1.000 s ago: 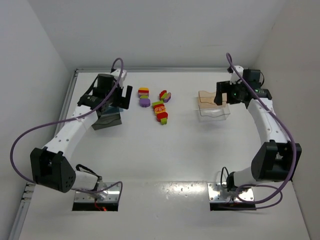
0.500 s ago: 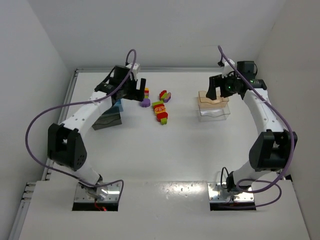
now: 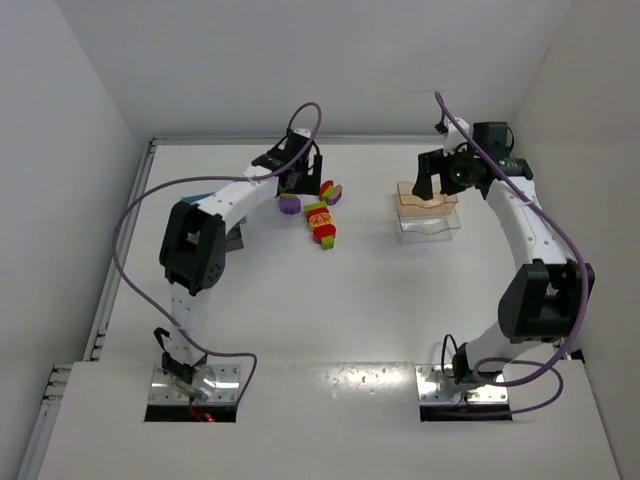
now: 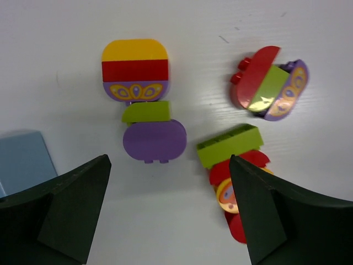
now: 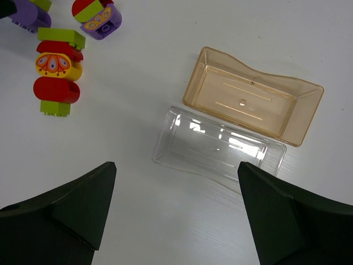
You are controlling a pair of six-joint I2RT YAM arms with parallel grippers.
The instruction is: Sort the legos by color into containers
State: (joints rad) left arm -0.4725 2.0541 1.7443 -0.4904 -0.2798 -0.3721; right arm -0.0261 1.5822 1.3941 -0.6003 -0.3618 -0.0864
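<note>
Left gripper (image 4: 168, 165) hovers spread wide by the purple lego (image 4: 154, 141) (lime piece (image 4: 146, 112) seemingly touching it); right gripper (image 5: 176, 165) gapes too.

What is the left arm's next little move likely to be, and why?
Probably lower the left gripper straight down over the purple block. Its fingers stand open, that block lies nearly centred between them, and nothing is held. A lime green piece touches the block, so it may shift too.

bright even light, faint shadows, glare on near table (image 3: 350, 378), sharp focus
</note>
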